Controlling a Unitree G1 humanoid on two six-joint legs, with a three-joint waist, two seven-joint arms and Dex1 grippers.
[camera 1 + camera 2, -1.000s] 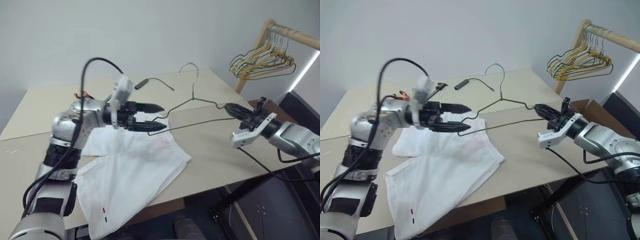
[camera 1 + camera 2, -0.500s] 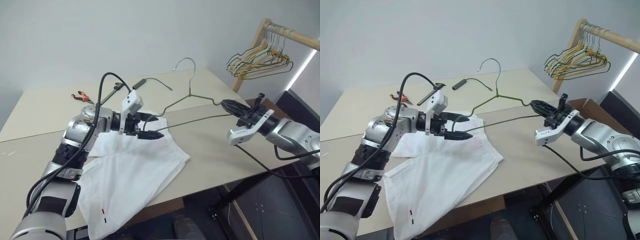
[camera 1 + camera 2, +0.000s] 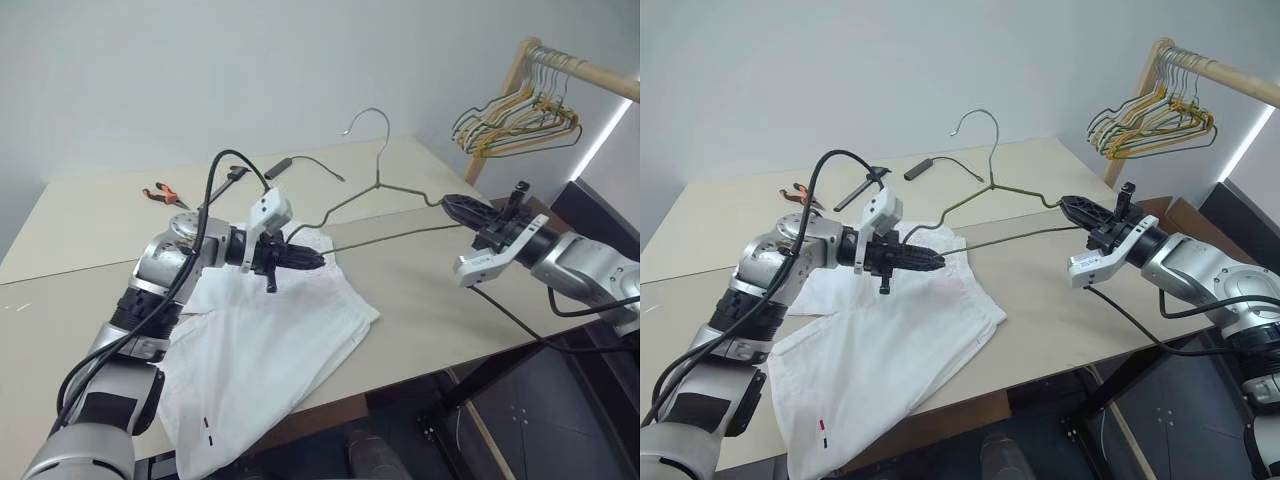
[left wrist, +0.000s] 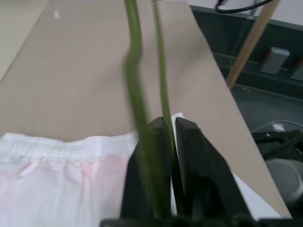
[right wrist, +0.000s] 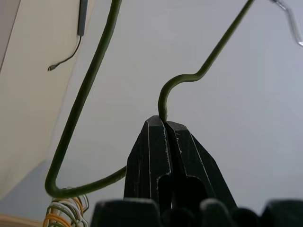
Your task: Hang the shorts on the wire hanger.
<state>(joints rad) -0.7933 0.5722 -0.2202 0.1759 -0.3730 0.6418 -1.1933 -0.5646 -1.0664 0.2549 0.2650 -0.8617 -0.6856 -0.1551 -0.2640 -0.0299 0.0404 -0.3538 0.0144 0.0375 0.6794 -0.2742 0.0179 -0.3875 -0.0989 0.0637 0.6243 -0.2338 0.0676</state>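
The wire hanger point(image 3: 390, 237), thin olive-grey wire, hangs in the air above the table with its hook point(image 3: 368, 116) pointing up and away. My left gripper point(image 3: 315, 260) is shut on its left corner, just above the waistband of the shorts point(image 3: 270, 340). The left wrist view shows the fingers point(image 4: 189, 142) pinching the wire point(image 4: 132, 56) over the pink-tinted waistband point(image 4: 71, 142). My right gripper point(image 3: 450, 205) is shut on the hanger's right corner, as its wrist view shows point(image 5: 164, 123). The white crumpled shorts lie flat on the table, a leg drooping over the near edge.
A wooden rack point(image 3: 560, 65) with several wire hangers point(image 3: 520, 110) stands at the back right. Orange-handled pliers point(image 3: 160, 192), a black tool point(image 3: 232, 178) and a black corded stick point(image 3: 280, 165) lie on the far part of the beige table point(image 3: 440, 300).
My left gripper sank toward the shorts and closed from open onto the hanger's left corner. The right gripper kept its hold on the other corner.
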